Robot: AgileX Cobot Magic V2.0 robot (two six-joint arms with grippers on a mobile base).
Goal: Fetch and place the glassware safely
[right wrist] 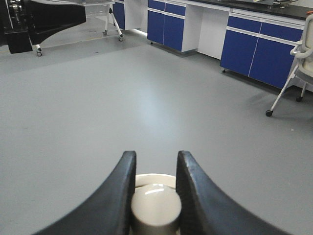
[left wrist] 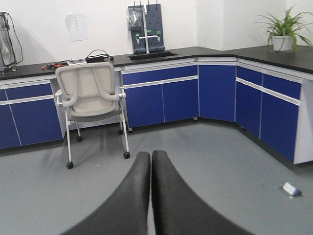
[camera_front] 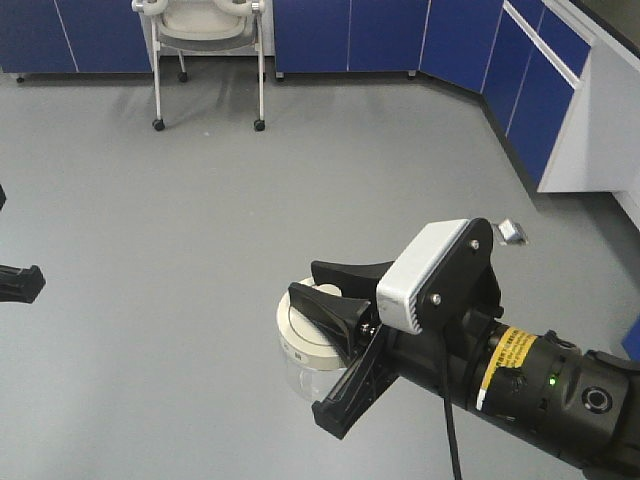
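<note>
The glassware is a small squat clear glass jar with a round cream-white lid. My right gripper is shut on the lid's central knob and holds the jar in the air above the grey floor. In the right wrist view the knob sits pinched between the two dark fingers, with the lid's rim behind it. My left gripper is shut and empty, facing a chair; in the exterior view only a dark part of it shows at the left edge.
A white wheeled chair stands at the back, in front of blue cabinets that run on along the right wall. A small floor socket lies right of my right arm. A potted plant stands on the counter.
</note>
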